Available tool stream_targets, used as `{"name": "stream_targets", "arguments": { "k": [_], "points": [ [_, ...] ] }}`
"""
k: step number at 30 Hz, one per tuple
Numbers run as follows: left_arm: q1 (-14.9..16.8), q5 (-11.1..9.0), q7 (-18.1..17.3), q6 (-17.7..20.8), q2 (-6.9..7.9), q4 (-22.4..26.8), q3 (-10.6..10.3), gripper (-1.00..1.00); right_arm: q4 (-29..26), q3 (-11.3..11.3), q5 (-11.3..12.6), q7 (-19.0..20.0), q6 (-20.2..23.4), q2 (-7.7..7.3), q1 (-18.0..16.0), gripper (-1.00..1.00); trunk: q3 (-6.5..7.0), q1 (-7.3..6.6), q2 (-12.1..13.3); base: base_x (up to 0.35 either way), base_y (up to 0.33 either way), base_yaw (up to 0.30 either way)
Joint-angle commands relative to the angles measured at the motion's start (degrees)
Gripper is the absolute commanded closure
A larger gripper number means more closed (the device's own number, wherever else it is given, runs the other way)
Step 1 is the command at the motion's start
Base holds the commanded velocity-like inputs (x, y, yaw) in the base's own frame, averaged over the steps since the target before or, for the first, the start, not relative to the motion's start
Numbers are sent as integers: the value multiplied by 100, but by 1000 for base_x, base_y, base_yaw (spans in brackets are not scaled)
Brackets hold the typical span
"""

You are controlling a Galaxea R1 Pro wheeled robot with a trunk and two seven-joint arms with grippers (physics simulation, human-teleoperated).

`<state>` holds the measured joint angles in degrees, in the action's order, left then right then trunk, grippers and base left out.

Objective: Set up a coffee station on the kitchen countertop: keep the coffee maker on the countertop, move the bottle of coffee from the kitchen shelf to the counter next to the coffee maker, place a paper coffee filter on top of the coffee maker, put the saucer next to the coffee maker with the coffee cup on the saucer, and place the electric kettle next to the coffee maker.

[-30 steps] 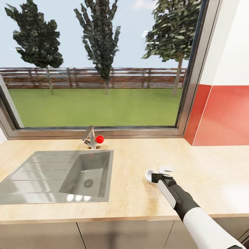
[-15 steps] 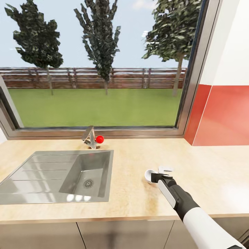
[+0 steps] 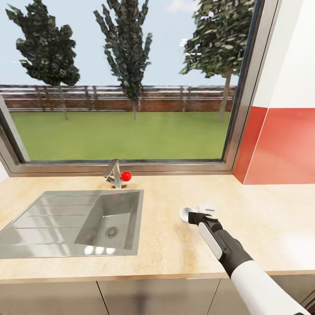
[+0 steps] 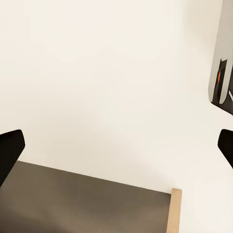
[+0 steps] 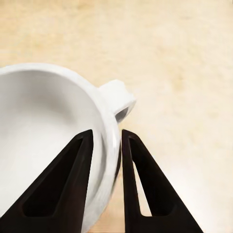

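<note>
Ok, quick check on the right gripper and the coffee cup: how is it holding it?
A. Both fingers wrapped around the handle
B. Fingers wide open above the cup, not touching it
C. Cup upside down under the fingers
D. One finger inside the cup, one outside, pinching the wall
D: in the right wrist view the right gripper has the rim wall of the coffee cup between its two dark fingers, beside the handle, above the kitchen countertop.

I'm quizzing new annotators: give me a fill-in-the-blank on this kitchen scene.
1. The right gripper pinches the ____ of the cup.
2. The cup is ____ in colour.
3. The sink is set into the ____.
4. The tap has a ____ knob.

Missing words: rim; white; countertop; red
</note>
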<state>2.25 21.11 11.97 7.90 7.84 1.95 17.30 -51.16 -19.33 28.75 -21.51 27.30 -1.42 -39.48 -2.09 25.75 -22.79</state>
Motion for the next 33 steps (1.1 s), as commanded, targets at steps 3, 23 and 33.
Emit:
{"name": "stream_targets", "arguments": {
  "k": [3,23,33],
  "points": [
    [3,60,4,26,-2,7,45,-100,-312,-27,59,-49,25,-10,-7,100,-14,4,-13,0,0,0],
    [12,58,15,-294,-43,104,80,-100,-1653,-48,59,-63,697,-29,-7,100,-14,4,-13,-37,0,0],
    [20,51,16,-323,-53,121,83,-100,-1748,-36,72,-57,1058,-34,-7,100,-14,4,-13,-322,0,69]
  ]
}}
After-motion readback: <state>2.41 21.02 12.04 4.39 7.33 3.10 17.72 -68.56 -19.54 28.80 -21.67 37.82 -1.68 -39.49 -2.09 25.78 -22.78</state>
